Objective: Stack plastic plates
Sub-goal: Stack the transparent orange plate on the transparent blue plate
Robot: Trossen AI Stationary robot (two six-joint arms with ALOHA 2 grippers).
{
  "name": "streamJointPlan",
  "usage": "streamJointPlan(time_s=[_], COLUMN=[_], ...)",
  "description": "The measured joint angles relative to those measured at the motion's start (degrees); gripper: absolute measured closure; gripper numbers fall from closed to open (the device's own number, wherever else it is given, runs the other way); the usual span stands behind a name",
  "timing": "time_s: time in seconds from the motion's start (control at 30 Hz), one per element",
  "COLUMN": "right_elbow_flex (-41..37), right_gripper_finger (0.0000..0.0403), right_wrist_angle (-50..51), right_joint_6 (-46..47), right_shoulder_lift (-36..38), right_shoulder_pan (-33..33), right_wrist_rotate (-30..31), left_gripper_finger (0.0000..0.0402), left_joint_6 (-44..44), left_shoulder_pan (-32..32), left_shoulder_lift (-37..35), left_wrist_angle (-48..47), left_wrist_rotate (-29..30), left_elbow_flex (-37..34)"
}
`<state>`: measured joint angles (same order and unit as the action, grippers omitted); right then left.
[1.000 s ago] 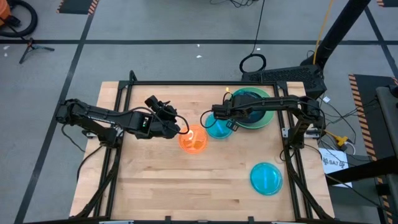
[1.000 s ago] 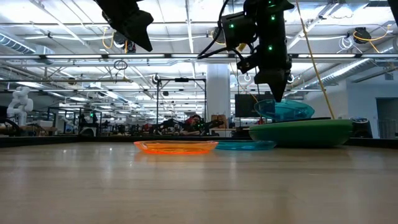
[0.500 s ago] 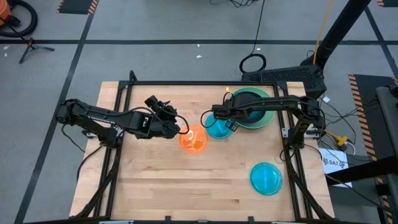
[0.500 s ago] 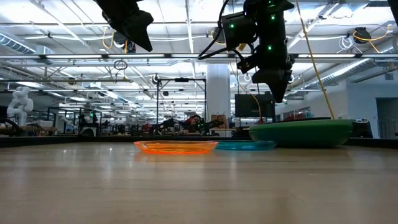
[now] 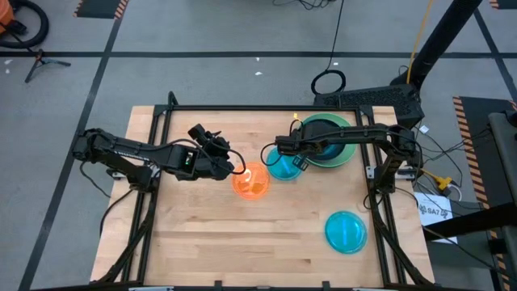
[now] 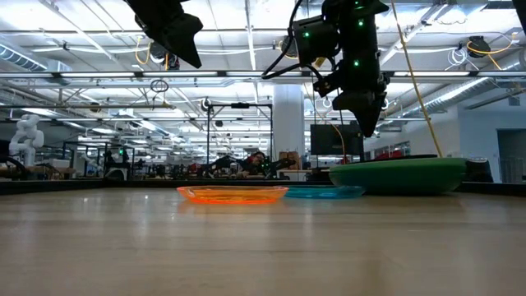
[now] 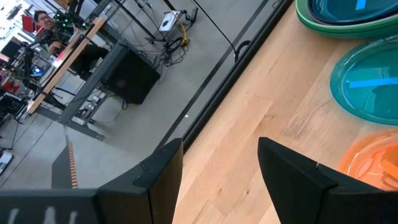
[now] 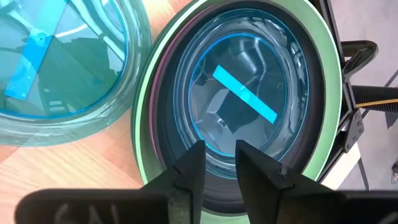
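The right claw hangs slightly parted and empty above the stack of plates at the counter's far right. The left claw hovers open beside the orange plate. Two blue plates lie apart.

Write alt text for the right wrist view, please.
The right pincer, slightly open and empty, hovers over a cyan-blue plate nested in a stack with purple and mint green rims. Another cyan-blue plate sits beside it on the wooden table.
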<state>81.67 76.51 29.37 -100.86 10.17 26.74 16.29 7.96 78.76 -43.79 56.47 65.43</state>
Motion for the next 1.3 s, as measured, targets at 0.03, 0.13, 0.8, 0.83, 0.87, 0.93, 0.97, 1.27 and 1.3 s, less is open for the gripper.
streamJointPlan(time_s=[0.03,0.13,0.8,0.83,0.87,0.93,0.97,1.27,1.3], right_elbow_flex=[0.00,0.00,0.00,0.00,0.00,0.00,0.00,0.00,0.00], right_gripper_finger=[0.0319,0.0319,0.0319,0.0319,0.0319,0.0319,0.0319,0.0319,0.0319], right_wrist_angle=[0.02,0.46,-6.46,-7.25,-8.04,-9.99,-11.03,-16.24,-16.61], right_joint_6=[0.00,0.01,1.83,1.79,1.46,0.45,-0.28,-4.65,-4.80], right_shoulder_lift=[0.00,0.00,0.00,0.00,0.00,0.00,0.00,0.00,0.00], right_shoulder_pan=[0.00,0.00,-0.29,-0.54,-0.89,-1.86,-2.56,-11.42,-12.33], right_wrist_rotate=[0.00,0.00,0.20,0.28,0.36,0.52,0.54,6.47,6.47], left_gripper_finger=[0.0188,0.0188,0.0188,0.0188,0.0188,0.0188,0.0188,0.0188,0.0188], left_joint_6=[0.00,0.00,0.70,1.01,1.52,2.65,3.20,9.01,10.02], left_shoulder_pan=[0.01,0.00,0.00,0.00,0.01,0.01,0.01,0.01,0.09], left_shoulder_lift=[0.00,0.00,0.00,0.00,0.00,0.00,0.00,0.00,0.00], left_wrist_angle=[0.00,-0.01,-1.20,-1.20,-1.21,-1.23,-1.36,-3.73,-4.05], left_wrist_rotate=[-0.02,-0.02,-0.02,-0.02,-0.02,-0.03,-0.25,-4.17,-4.19], left_elbow_flex=[0.00,0.00,0.00,0.00,0.00,0.00,0.00,0.00,0.00])
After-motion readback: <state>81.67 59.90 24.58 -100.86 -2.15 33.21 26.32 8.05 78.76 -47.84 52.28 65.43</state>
